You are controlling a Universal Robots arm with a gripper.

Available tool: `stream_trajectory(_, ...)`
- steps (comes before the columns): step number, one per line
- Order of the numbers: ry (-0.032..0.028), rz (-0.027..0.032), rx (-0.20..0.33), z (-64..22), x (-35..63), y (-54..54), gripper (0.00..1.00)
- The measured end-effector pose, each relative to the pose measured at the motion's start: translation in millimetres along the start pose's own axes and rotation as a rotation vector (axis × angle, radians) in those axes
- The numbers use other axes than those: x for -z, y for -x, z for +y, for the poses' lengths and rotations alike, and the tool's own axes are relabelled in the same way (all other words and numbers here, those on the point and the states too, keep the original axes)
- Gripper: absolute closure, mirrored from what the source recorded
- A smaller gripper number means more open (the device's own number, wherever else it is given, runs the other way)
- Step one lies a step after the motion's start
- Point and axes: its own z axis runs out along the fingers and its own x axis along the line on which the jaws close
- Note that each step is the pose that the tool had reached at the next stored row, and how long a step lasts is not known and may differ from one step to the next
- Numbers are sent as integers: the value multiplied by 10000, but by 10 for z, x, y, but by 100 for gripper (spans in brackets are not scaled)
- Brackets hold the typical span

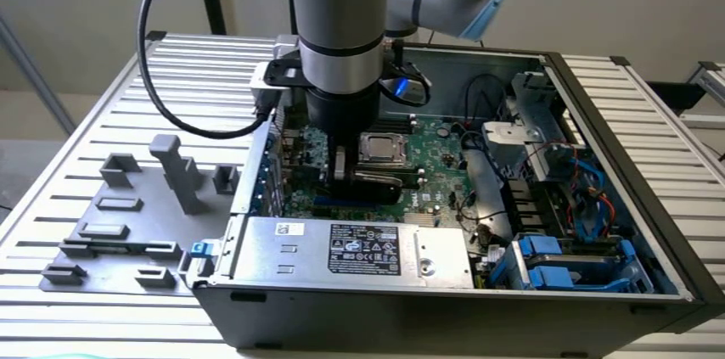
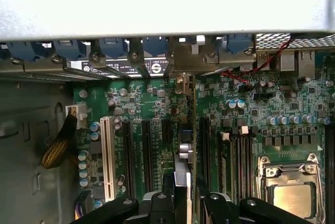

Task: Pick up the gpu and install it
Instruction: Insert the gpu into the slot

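Observation:
My gripper (image 1: 360, 174) is reaching down into the open computer case, over the green motherboard (image 1: 440, 148), just beside the CPU socket (image 1: 385, 148). It is opening around the gpu (image 2: 182, 153), a thin black card. In the wrist view the card is edge-on between the two black fingers (image 2: 157, 209). Its silvery bracket end (image 2: 181, 84) points at the case's rear slot wall. The card runs along the black expansion slots (image 2: 148, 156), low over the board. Whether it sits in a slot I cannot tell. In the exterior view the gpu (image 1: 372, 189) shows as a dark bar under the fingers.
The silver labelled power supply (image 1: 353, 249) lies at the case's near side. Blue drive caddies (image 1: 566, 267) and cables fill the exterior view's right. A white slot (image 2: 108, 158) and a braided cable (image 2: 58, 145) flank the slots. A grey fixture plate (image 1: 125, 223) lies on the slatted table outside.

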Motion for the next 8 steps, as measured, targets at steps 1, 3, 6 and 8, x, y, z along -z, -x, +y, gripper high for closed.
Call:
stream_trajectory(1, 1, 1, 0, 1, 0, 1, 74)
stream_trajectory(3, 0, 0, 0, 2, 0, 2, 74)
stream_trajectory(6, 0, 6, 0, 13, 0, 4, 74)
stream_trajectory(8, -1, 11, 9, 18, 0, 11, 74)
